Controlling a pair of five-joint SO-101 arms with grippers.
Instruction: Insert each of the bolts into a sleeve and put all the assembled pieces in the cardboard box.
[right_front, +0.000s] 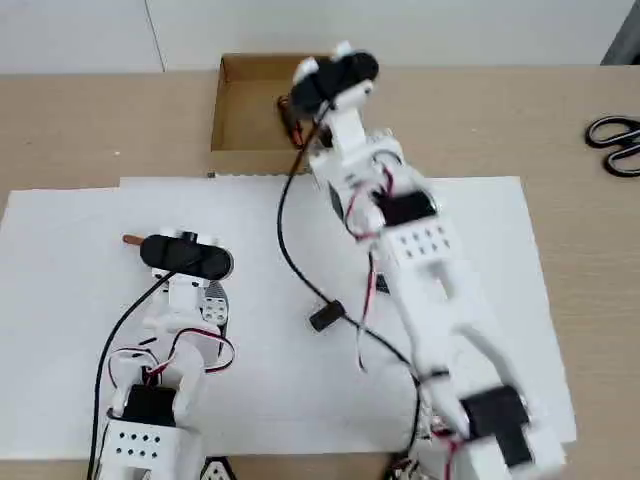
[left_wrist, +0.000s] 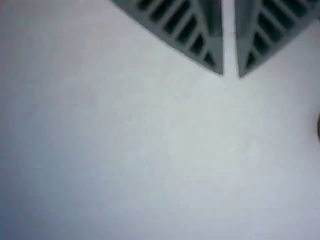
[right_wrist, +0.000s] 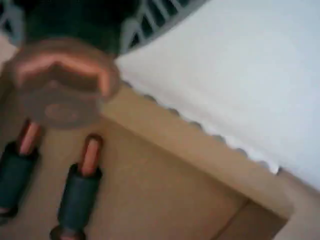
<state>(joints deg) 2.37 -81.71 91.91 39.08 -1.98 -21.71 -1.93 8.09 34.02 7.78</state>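
The cardboard box (right_front: 232, 110) sits at the back of the table, past the white paper. My right gripper (right_front: 292, 108) hangs over the box's right part, shut on an assembled piece (right_wrist: 60, 85): a copper bolt head below a dark sleeve, close to the camera. On the box floor lie two assembled pieces (right_wrist: 80, 195) (right_wrist: 15, 175), dark sleeves with copper bolts sticking out. My left gripper (left_wrist: 231, 72) is low over the white paper at the left, fingers nearly touching, nothing between them. A small orange-brown stub (right_front: 132, 239) shows beside it; I cannot tell what it is.
White paper (right_front: 260, 380) covers most of the table. Scissors (right_front: 615, 140) lie at the far right edge. A black cable trails past a loose dark sleeve on the paper between the arms. The box's near wall (right_wrist: 200, 150) stands between the paper and the box floor.
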